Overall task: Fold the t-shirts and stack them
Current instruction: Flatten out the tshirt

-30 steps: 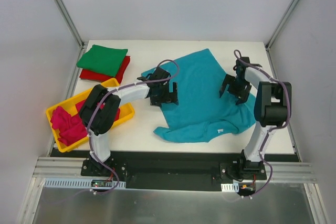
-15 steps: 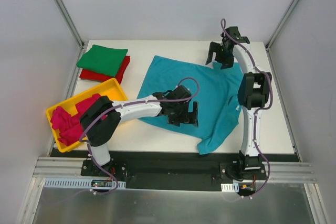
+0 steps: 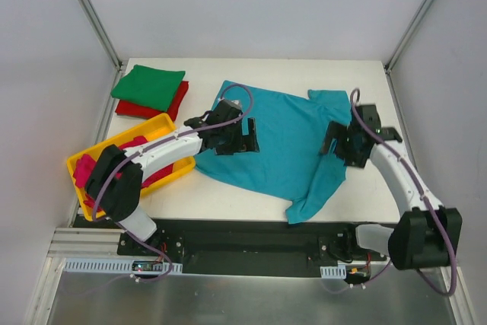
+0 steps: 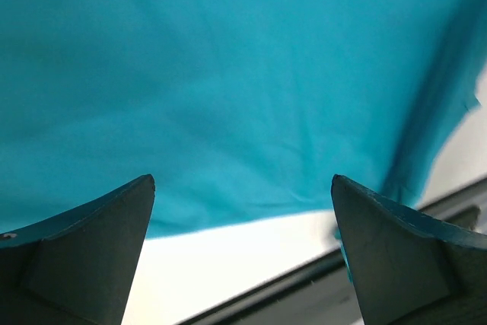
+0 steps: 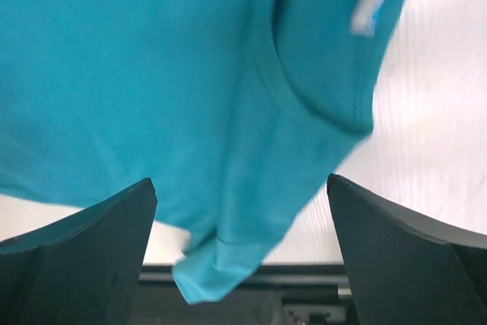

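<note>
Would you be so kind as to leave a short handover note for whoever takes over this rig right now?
The left hand is open and empty, over the teal shirt, left part.
The right hand is open and empty, over its right edge.
Teal shirt: spread mid-table, right side rumpled, not folded.
Done: green shirt folded on red shirt, far left corner.
Left: fold and stack the teal one, then the pink shirts in the yellow tray.
</note>
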